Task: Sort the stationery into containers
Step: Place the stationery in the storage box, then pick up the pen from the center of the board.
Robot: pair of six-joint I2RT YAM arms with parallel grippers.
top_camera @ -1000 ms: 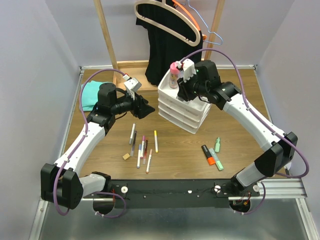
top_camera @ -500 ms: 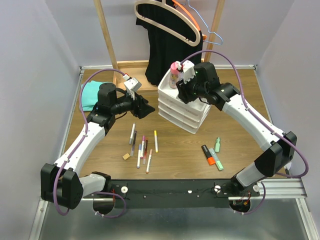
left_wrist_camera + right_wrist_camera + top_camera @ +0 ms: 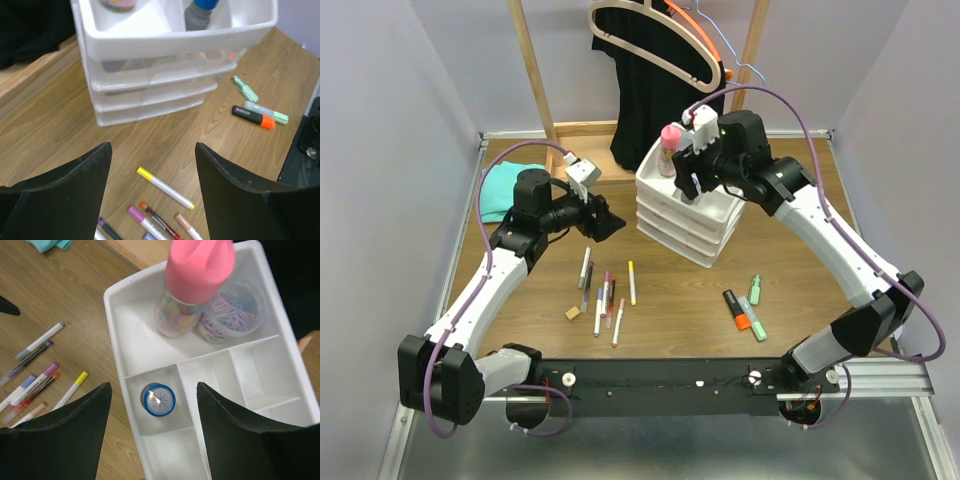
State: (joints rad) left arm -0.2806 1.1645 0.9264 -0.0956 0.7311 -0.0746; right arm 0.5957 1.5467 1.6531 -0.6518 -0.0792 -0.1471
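Now | right gripper (image 3: 152,387) wide, blue-capped tube (image 3: 158,399) directly below | left gripper (image 3: 152,147) wide above yellow-capped pen (image 3: 165,187)

A wooden rack (image 3: 532,70) stands at the far edge of a wood-grain tabletop (image 3: 670,290). A black garment (image 3: 650,110) hangs from it, with a broad wooden hanger (image 3: 660,62), an orange hanger (image 3: 695,20) and a pale wire hanger (image 3: 745,70) above. Plain pale lavender walls close in behind the rack (image 3: 820,50), to its left (image 3: 390,150) and to its right (image 3: 910,120). A teal folded cloth (image 3: 500,185) lies left of the rack's foot. Opposite the rack, an aluminium rail (image 3: 880,375) borders the near edge, with dull sheet metal (image 3: 670,450) beyond. The light is even and soft.
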